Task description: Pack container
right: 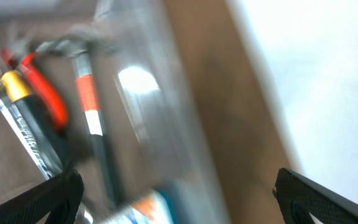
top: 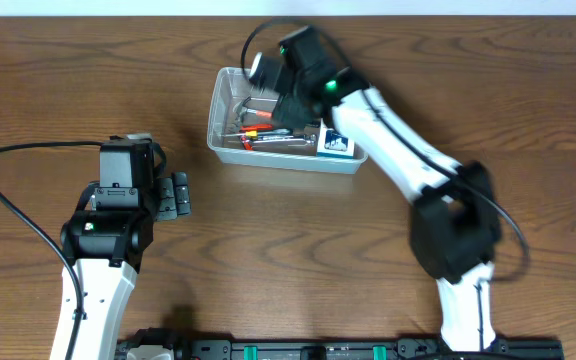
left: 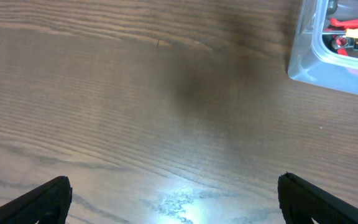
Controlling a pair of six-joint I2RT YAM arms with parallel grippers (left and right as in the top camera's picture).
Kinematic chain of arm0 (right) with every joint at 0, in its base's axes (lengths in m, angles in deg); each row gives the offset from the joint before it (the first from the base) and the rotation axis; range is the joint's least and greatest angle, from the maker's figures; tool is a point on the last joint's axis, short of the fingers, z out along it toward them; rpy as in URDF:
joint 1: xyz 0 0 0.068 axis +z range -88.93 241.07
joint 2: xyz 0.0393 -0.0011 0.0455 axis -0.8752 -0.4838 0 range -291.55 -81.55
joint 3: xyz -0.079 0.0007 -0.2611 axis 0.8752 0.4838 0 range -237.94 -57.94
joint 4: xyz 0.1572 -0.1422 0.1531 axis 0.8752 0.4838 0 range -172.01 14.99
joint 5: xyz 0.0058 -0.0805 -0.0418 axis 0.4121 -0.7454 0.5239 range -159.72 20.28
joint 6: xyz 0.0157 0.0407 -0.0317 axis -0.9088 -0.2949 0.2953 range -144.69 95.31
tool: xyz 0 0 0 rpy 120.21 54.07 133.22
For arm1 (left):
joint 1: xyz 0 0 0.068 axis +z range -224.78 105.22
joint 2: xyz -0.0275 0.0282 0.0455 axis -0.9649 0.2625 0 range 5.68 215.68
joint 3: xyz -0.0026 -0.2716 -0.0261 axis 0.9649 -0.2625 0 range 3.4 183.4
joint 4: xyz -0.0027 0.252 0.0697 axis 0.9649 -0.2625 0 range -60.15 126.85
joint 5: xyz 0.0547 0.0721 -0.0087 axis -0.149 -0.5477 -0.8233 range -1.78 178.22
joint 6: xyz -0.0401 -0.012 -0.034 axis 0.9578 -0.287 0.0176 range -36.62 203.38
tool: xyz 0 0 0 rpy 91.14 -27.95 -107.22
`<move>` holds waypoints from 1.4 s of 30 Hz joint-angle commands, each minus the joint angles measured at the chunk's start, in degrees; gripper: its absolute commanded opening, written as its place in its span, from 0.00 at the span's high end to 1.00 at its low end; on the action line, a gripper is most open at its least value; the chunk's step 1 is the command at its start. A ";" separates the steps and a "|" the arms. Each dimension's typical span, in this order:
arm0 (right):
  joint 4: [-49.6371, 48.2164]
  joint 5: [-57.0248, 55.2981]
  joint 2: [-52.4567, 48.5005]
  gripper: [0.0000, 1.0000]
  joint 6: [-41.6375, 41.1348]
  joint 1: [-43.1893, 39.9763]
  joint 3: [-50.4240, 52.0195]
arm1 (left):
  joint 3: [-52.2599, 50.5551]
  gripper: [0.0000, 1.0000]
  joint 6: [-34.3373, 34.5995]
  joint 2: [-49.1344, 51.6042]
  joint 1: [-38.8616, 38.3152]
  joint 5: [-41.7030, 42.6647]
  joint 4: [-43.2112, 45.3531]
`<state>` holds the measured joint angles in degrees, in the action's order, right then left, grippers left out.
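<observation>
Currently container [top: 215, 120] sits far-centre on brown wood-grain desk [top: 68, 80], hand tools [top: 268, 135] inside. Both released and empty: left pincer [top: 180, 195] over bare wood, right pincer [right: 179, 199] above container interior.

Clear plastic rectangular container [top: 215, 112] sits far centre on the brown wooden worktop [top: 58, 80]. Inside: red-handled hand tools [top: 256, 130] lie left and middle; a small blue-and-white box [top: 337, 144] is at the right end, near corner. Right tool [top: 276, 100] over the container's far side. Left tool [top: 178, 195] near-left, well apart from the container.
</observation>
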<state>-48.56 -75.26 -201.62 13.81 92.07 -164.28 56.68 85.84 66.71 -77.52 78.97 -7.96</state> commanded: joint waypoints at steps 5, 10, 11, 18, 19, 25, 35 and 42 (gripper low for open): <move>3.82 -6.03 20.65 0.01 -18.40 -3.89 -1.92 | 0.83 0.02 -0.94 0.07 -0.17 -0.42 -0.11; 7.91 -6.01 25.00 0.01 -18.58 -4.24 -1.92 | 0.83 0.02 -0.94 0.07 -0.17 -0.42 -0.13; 8.63 -6.01 25.46 0.01 -18.58 -4.13 -1.92 | 0.85 0.02 -0.94 0.07 -0.17 -0.42 -0.13; 21.62 -5.07 25.66 0.01 -20.50 -2.29 -1.90 | 0.85 0.02 -0.94 0.07 -0.17 -0.42 -0.13; 22.86 -5.70 25.68 0.01 -21.62 -2.08 -1.90 | 0.85 0.02 -0.94 0.07 -0.17 -0.42 -0.13; 18.67 -8.31 26.84 0.01 -23.65 -2.12 -1.92 | 0.83 0.02 -0.94 0.07 -0.17 -0.42 -0.13; 23.17 -1.03 37.20 0.01 -24.35 -9.07 -1.18 | 0.83 0.02 -0.94 0.07 -0.17 -0.42 -0.13; 23.21 4.09 53.35 0.01 -24.28 -17.68 8.76 | 0.85 0.02 -0.94 0.07 -0.17 -0.42 -0.13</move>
<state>-25.92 -74.25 -154.30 -9.54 76.90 -160.04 56.68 85.84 66.71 -77.52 78.95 -7.94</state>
